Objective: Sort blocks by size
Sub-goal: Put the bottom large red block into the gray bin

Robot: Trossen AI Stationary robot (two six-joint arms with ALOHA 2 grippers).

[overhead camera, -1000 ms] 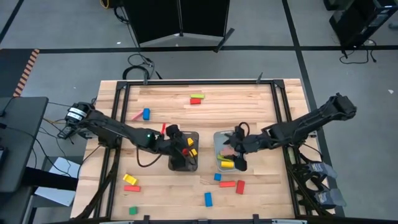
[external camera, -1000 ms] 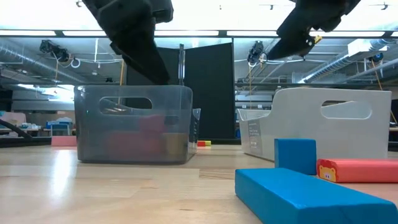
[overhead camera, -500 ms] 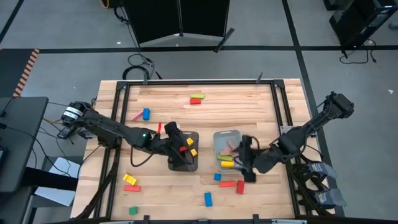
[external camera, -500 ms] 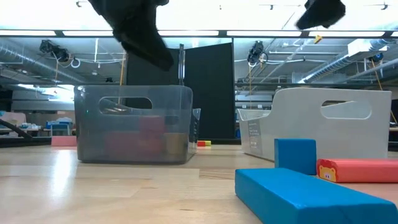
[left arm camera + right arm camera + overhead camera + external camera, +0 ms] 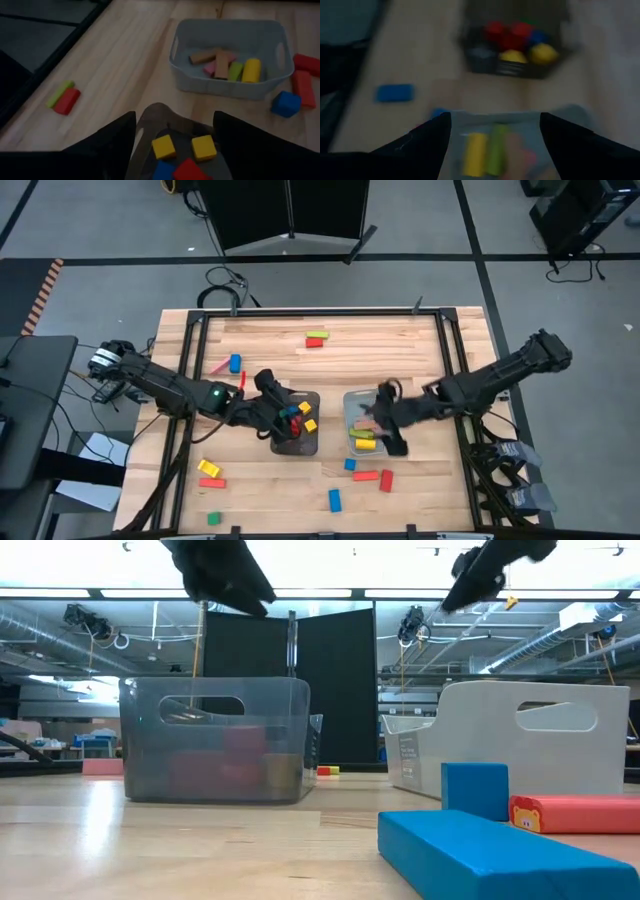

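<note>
Nearest the table's front edge in the high view lay a long blue wooden bar [image 5: 335,500] and a small green cube [image 5: 214,518]; a little farther in, a yellow block just behind a red bar [image 5: 210,473] to the left, and a small blue cube [image 5: 350,464] with two red bars [image 5: 374,477] to the right. At mid-table stood the dark grey rectangular tray [image 5: 297,442], holding small red, blue and yellow cubes [image 5: 183,150], and just beside it the pale blue-grey rectangular tray [image 5: 363,404], holding longer yellow, green, pink and tan bars [image 5: 230,65]. The left gripper [image 5: 281,421] hung over the dark tray, fingers spread and empty. The right gripper [image 5: 392,427] hung over the pale tray's right side, jaws wide apart, nothing between them. Farther back, a blue oblong block beside a thin pink bar [image 5: 229,364] lay at the left, and a green bar against a red one [image 5: 316,338] near the table's far edge.
</note>
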